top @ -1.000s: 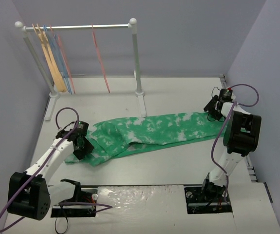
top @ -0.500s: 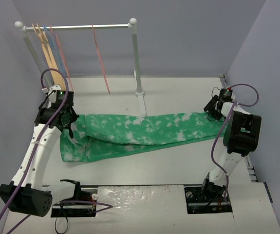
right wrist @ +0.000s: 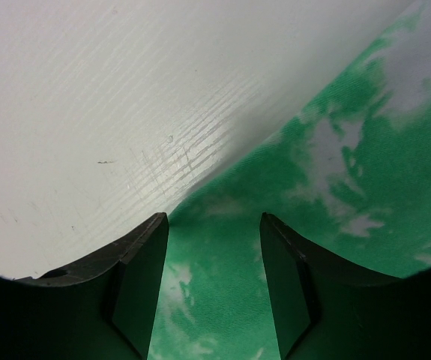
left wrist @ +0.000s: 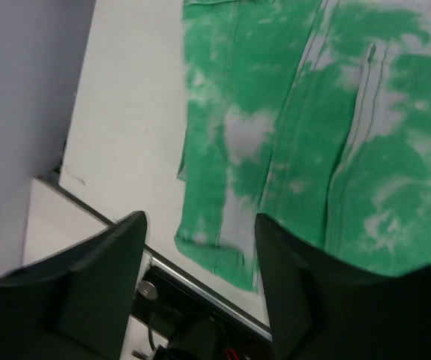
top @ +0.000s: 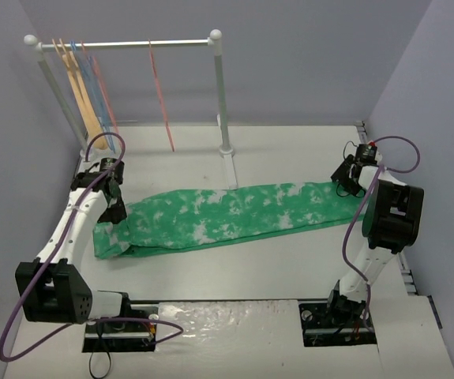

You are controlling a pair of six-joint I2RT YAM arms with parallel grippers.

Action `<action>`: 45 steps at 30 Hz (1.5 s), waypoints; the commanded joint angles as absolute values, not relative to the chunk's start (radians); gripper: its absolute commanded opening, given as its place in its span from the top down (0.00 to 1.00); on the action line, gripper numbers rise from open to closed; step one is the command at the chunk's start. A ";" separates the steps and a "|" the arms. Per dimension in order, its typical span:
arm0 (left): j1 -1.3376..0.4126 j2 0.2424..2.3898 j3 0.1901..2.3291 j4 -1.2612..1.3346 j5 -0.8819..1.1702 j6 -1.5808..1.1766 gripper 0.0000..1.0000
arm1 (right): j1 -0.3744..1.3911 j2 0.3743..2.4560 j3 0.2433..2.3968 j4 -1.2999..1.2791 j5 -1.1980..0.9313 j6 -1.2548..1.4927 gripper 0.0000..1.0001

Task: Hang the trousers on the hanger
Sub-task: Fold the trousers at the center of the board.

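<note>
We see the trousers (top: 227,213) lying flat on the white table (top: 290,268). They are green with white blotches. They stretch in one long strip from the left side to the right side, in front of the clothes rack (top: 132,44). They are not on any hanger.

The pink wire hanger (top: 161,101) hangs by itself near the middle of the rack's rail. It is well apart from the trousers. A bunch of other hangers (top: 92,99) hangs at the left end of the rail, and one of them is made of wood.

The left gripper (top: 116,213) is at the left end of the trousers. In its own camera we see the left gripper (left wrist: 200,232) with its two dark fingers (left wrist: 110,285) spread apart. Nothing is between them. It has let go and holds nothing. Below it we see the end of the trousers (left wrist: 312,150), a seam running along the cloth, and bare table (left wrist: 125,112) beside them.

The right gripper (top: 343,180) is at the right end of the trousers. In its own camera the right gripper (right wrist: 214,225) also has its fingers (right wrist: 136,285) spread apart, not squeezed together. The edge of the green cloth (right wrist: 350,187) runs between them, with bare table (right wrist: 88,90) next to it. We cannot tell if these fingers touch the cloth.
</note>
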State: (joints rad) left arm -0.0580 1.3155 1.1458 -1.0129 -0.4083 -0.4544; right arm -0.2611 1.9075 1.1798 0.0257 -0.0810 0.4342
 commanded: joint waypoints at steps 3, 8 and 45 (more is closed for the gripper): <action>-0.038 1.170 1.250 -1.077 -0.317 -0.511 0.25 | -0.260 1.824 1.187 0.029 -0.071 0.409 0.50; -0.035 1.082 1.186 -1.115 -0.210 -0.633 0.17 | -0.224 1.795 1.192 0.028 -0.073 0.407 0.50; -0.012 0.929 0.816 -1.029 -0.253 -1.384 0.15 | 0.207 1.519 1.122 0.038 -0.200 0.535 0.05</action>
State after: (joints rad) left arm -0.0181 0.9223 0.8171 -1.0450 -0.1532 -1.3287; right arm 0.1723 1.5847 1.1217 0.0120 -0.1853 0.5272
